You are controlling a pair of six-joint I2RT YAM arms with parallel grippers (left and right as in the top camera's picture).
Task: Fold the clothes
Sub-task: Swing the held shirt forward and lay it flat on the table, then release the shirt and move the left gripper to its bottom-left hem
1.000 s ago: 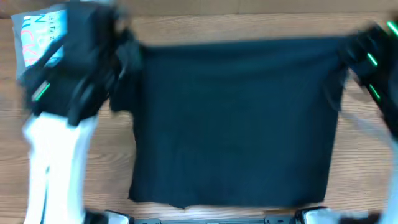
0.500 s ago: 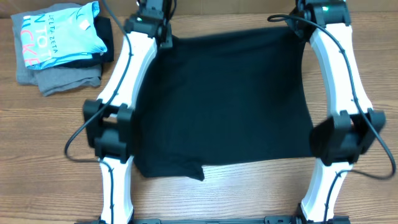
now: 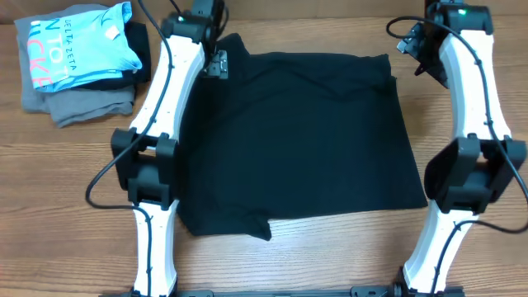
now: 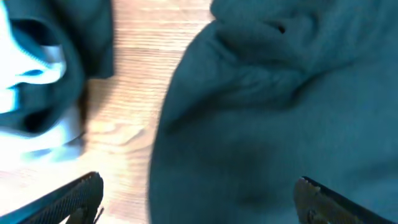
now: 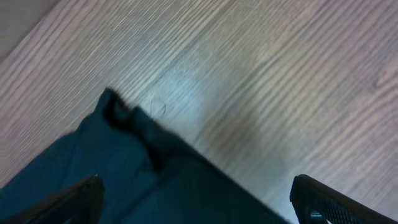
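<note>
The clothes, a black T-shirt, lie folded into a rough rectangle on the wooden table. A small flap sticks out at the near left corner. My left gripper hovers open over the far left corner, and the left wrist view shows its gripper spread wide above the black cloth, holding nothing. My right gripper is open just beyond the far right corner. In the right wrist view that gripper stands wide above the shirt's corner and bare wood.
A stack of folded garments sits at the far left: a light blue shirt with lettering on top of a grey one. The blue shirt also shows blurred in the left wrist view. Cables loop beside both arms.
Both grippers have opened and let go of the shirt's far edge, which now lies flat. The right gripper has drawn off to the right and the left has come slightly nearer.
</note>
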